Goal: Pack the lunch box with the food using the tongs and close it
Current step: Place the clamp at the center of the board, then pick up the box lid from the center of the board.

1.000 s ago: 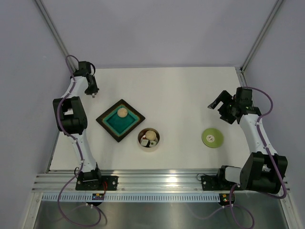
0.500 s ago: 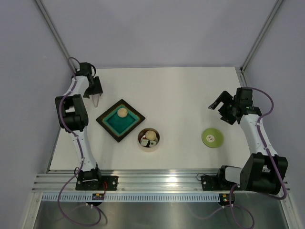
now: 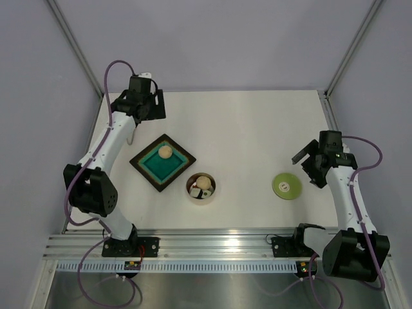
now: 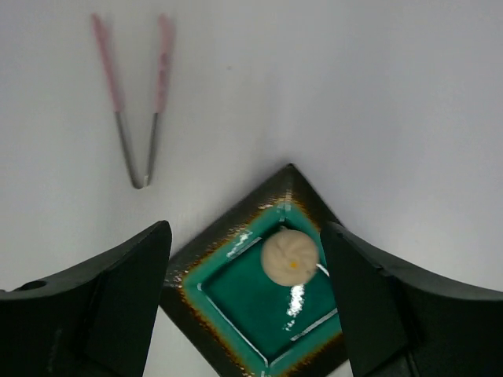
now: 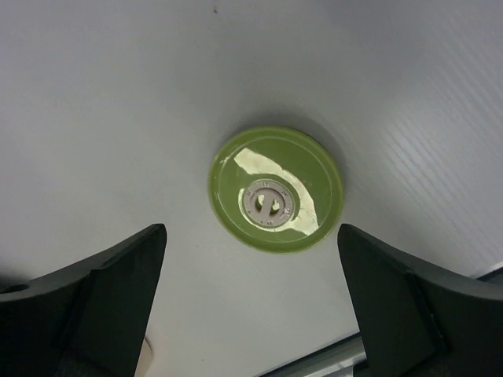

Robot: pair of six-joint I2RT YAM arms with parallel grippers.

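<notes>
The pink tongs (image 4: 135,102) lie loose on the white table, their joined end toward the tray. My left gripper (image 4: 245,236) hangs open and empty high above the table behind the dark tray (image 3: 145,162), which has a teal inside and holds one beige bun (image 4: 289,255). The steel lunch box (image 3: 201,188) stands just beside the tray with several food pieces (image 3: 203,184) in it. Its lime-green lid (image 5: 275,188) lies flat on the table to the right. My right gripper (image 5: 251,236) hovers open beside the lid, touching nothing.
An aluminium rail (image 3: 212,241) runs along the near table edge by the arm bases. Grey walls and two slanted frame poles close in the back and sides. The left arm (image 3: 109,145) reaches over the table's far left corner.
My left gripper has opened, let go of the tongs, risen and swung right toward the tray. The right gripper has shifted nearer, toward the lid.
</notes>
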